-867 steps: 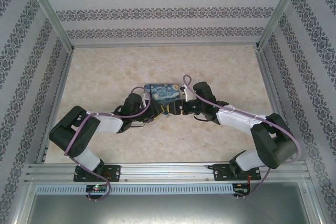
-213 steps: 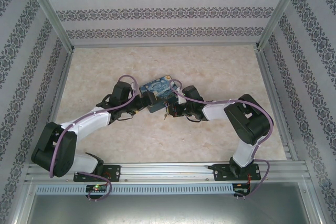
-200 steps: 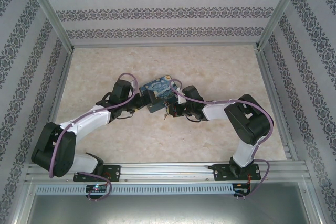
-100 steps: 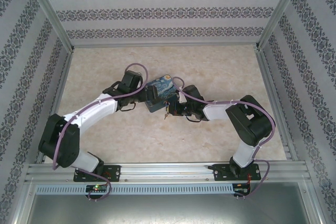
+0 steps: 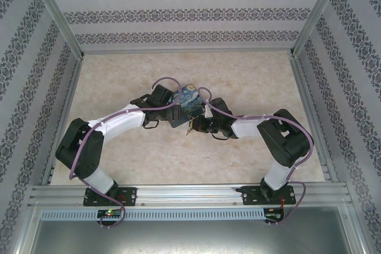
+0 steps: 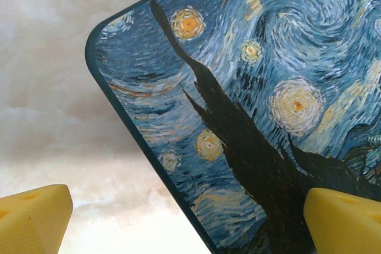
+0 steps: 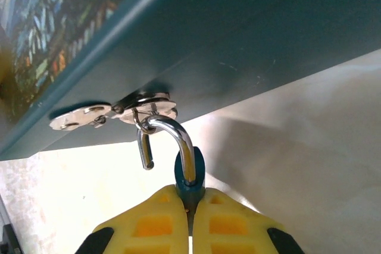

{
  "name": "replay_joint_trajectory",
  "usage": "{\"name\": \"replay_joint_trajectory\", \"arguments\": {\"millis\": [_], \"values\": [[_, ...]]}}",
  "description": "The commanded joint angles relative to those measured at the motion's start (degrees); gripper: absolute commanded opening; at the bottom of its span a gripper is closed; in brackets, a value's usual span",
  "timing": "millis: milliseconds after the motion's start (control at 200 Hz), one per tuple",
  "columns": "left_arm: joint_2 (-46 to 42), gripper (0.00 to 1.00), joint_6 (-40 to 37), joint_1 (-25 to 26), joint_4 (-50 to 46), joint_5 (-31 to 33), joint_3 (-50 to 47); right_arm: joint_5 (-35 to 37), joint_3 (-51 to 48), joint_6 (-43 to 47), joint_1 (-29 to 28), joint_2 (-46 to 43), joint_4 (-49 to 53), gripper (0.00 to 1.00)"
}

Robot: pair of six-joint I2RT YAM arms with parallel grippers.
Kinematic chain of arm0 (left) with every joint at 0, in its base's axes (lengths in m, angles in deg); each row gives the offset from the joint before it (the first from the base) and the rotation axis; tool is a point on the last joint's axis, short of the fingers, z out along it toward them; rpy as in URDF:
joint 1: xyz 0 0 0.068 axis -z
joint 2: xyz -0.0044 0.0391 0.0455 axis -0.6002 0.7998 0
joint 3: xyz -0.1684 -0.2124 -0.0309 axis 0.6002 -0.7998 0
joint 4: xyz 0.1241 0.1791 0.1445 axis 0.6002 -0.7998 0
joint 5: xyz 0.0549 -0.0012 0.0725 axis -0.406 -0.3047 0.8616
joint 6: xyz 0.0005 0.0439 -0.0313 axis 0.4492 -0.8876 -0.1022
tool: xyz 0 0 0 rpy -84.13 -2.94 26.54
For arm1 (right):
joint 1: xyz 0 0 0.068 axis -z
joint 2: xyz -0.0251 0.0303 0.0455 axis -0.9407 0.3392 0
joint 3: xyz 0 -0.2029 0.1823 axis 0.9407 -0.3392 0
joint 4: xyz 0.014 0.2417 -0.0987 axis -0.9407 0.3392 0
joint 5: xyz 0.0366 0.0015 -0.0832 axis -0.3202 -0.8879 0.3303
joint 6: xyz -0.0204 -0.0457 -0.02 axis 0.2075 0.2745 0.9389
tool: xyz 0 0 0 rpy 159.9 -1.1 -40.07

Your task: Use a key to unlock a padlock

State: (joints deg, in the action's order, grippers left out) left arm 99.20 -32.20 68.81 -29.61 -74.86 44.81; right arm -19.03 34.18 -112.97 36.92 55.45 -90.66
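Observation:
The padlock (image 7: 190, 173) is a small blue body with a chrome shackle (image 7: 176, 132). The shackle hooks through the ring of a metal latch (image 7: 89, 114) on the dark side of a box painted with a swirling night sky (image 7: 238, 34). One shackle end hangs free of the body. My right gripper (image 7: 190, 199) is shut on the padlock body, just in front of the box (image 5: 189, 98). My left gripper (image 6: 190, 224) is open above the box's painted lid (image 6: 250, 87), one yellow fingertip (image 6: 33, 221) off its edge. The key is hidden.
The box stands mid-table on the marbled top (image 5: 119, 75), between the two wrists. Patterned walls (image 5: 36, 63) and aluminium posts close in the left, right and back. A metal rail (image 5: 190, 194) runs along the near edge by the arm bases.
My left arm has turned at the wrist and its open gripper now sits over the box's left end. The box has turned a little. The right gripper has shut on the padlock.

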Motion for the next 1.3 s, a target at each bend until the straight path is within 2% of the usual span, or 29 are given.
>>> {"name": "replay_joint_trajectory", "arguments": {"millis": [0,520,1299], "values": [[1.8,1.00,-1.8,1.4,-3.3,4.0,0.7,1.2,-1.1,-3.4,-0.7,-1.4,-1.0,0.00],[4.0,1.00,-0.9,3.2,-2.7,5.0,-1.5,4.2,-3.0,-15.9,-1.1,-0.4,-5.8,0.00],[5.3,1.00,-0.5,3.6,-0.8,3.7,-5.1,6.2,-1.2,-23.0,0.9,2.0,-11.0,0.00]]}}
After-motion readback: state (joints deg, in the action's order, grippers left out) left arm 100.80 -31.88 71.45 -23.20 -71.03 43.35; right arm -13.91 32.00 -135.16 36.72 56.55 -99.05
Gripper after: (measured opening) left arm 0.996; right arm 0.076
